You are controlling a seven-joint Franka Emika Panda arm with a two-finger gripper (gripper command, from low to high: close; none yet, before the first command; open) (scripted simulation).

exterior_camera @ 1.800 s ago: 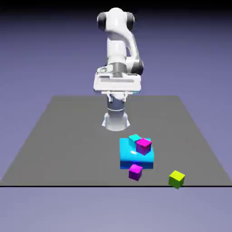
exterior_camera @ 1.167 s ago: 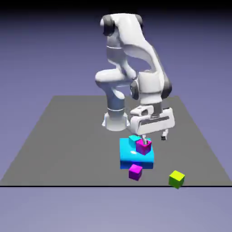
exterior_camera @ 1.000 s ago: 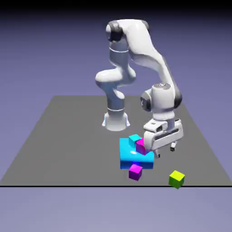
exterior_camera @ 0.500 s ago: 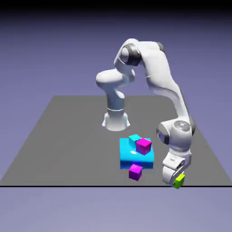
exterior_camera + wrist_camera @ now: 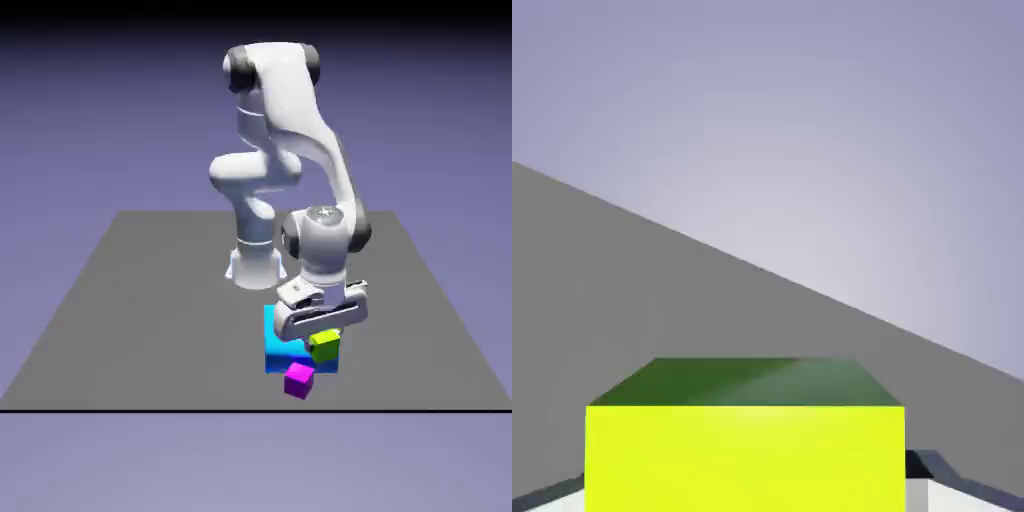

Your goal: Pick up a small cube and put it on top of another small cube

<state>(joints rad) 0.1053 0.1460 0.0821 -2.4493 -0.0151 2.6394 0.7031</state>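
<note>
In the exterior view you see the gripper [image 5: 325, 340] clamped on the small lime cube [image 5: 324, 346], holding it off the table [image 5: 130, 300] just above the large cyan block [image 5: 277, 350], whose top the hand mostly hides; a magenta small cube [image 5: 298, 380] sits on the table right in front of that block. In the hand view the lime cube [image 5: 744, 450] fills the bottom middle between the jaws, hiding most of both fingers, with grey table and backdrop beyond it.

Small cube [image 5: 324, 345] above block [image 5: 277, 346], nearer edge
</note>
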